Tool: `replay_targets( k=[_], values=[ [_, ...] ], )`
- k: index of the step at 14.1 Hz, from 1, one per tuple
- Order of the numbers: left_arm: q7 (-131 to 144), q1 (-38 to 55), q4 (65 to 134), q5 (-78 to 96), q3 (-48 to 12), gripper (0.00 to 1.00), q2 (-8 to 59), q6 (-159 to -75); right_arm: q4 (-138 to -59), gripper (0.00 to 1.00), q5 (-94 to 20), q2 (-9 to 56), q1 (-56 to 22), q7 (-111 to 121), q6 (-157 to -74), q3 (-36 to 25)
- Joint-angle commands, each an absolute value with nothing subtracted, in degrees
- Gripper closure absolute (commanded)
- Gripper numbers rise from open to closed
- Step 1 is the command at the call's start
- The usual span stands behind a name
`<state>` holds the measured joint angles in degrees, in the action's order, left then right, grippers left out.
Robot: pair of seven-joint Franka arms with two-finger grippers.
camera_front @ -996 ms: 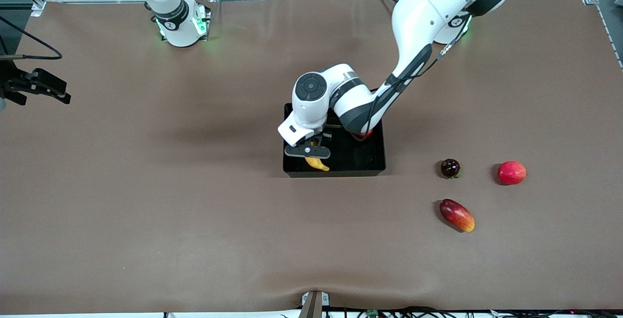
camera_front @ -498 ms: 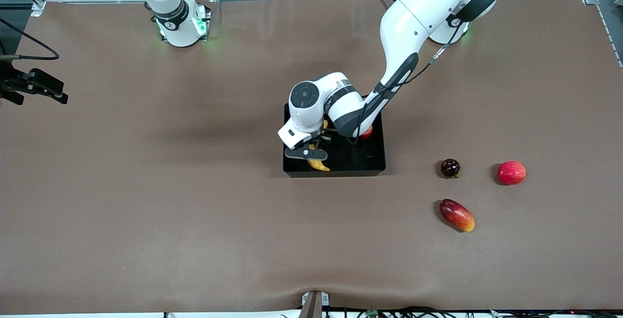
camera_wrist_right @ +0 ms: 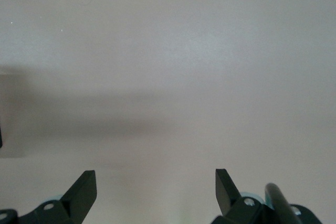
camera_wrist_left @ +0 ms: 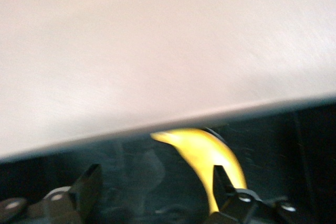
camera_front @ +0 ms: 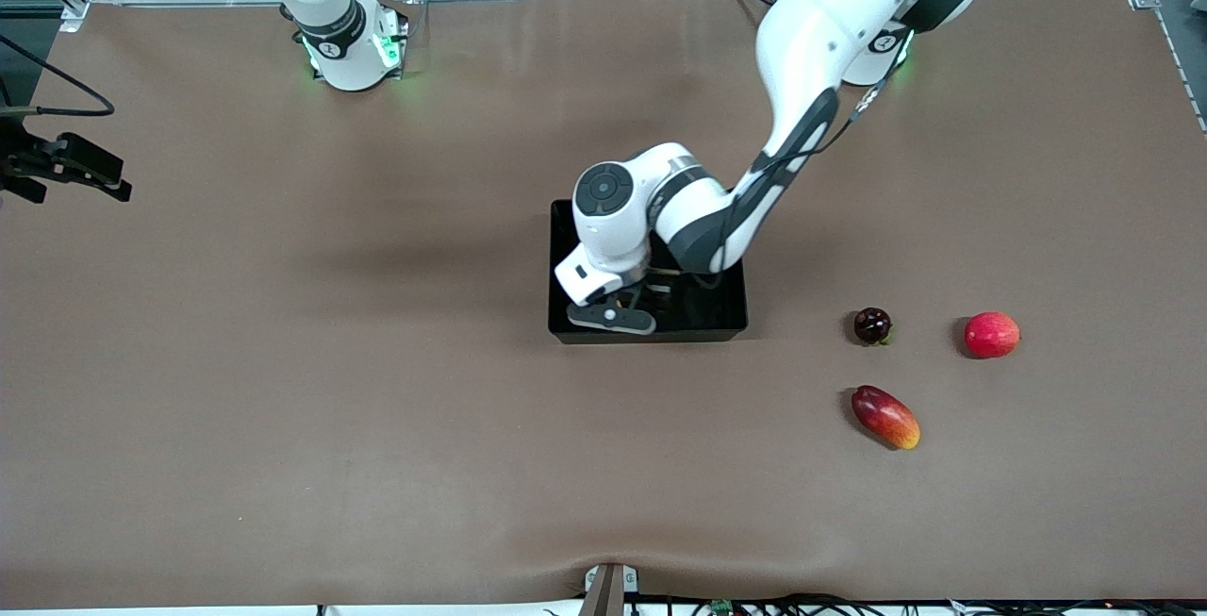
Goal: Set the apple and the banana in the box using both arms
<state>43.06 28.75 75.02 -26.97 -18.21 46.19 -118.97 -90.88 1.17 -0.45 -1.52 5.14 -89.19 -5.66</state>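
Brown tabletop (camera_front: 377,427), long and matte; both arm bases stood along its edge farthest from the front camera. Black box (camera_front: 721,319) sat near the middle of the tabletop. Left arm reached down into it; left gripper (camera_front: 630,307) was low inside the box near the wall closest to the front camera, toward the right arm's end. In the left wrist view its fingers (camera_wrist_left: 88,184) were spread wide, holding nothing. Banana (camera_wrist_left: 207,156) lay on the glossy box floor close to that wall, just beside one fingertip, released. In the front view the arm hid the banana. Apple could not be seen in any view; cannot tell where it was.

Right arm waited. Right gripper (camera_front: 90,173) hung at the tabletop's edge at the right arm's end, fingers (camera_wrist_right: 84,190) wide apart, empty, over bare brown surface.

Toward the left arm's end, outside the box: dark round fruit (camera_front: 872,324), pinkish-red round fruit (camera_front: 991,334), and a red-and-yellow oblong fruit (camera_front: 884,416) nearer the front camera.
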Motion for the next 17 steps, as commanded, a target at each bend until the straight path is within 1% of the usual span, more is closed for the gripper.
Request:
replay_targets(
  k=[1, 4, 6, 10, 15, 16, 17],
  values=[
    [36.41, 21.30, 77.08, -25.33, -19.24, 0.00, 36.33, -115.58, -91.85, 0.00, 0.44, -1.58, -0.70, 5.89, -89.38, -5.27],
    [26.58, 13.48, 77.34, -20.31, -19.42, 0.00, 28.33, -105.93, -91.85, 0.00, 0.44, -1.58, -0.79, 5.89, -89.38, -5.27],
    [20.42, 7.94, 77.34, -19.08, -19.51, 0.00, 23.49, -103.02, -91.85, 0.00, 0.44, -1.58, -0.79, 5.89, -89.38, -5.27],
    [12.32, -3.67, 77.17, -7.57, -19.51, 0.00, 18.12, -99.50, -91.76, 0.00, 0.44, -1.58, -0.97, 5.98, -89.38, -5.19],
    [11.08, -6.68, 77.87, -8.17, -19.16, 0.00, 12.32, -92.03, -91.67, 0.00, 0.35, -0.62, -2.28, 5.98, -89.48, -4.83],
    [10.64, -6.94, 79.70, -7.65, -18.90, 0.00, 9.78, -92.20, -91.58, 0.00, 0.35, -0.70, -3.24, 5.89, -89.21, -4.83],
    [10.20, -6.25, 82.15, -7.39, -17.42, 0.00, 7.15, -92.81, -91.50, 0.00, 0.44, -0.88, -4.03, 5.89, -88.69, -4.83]
  ],
)
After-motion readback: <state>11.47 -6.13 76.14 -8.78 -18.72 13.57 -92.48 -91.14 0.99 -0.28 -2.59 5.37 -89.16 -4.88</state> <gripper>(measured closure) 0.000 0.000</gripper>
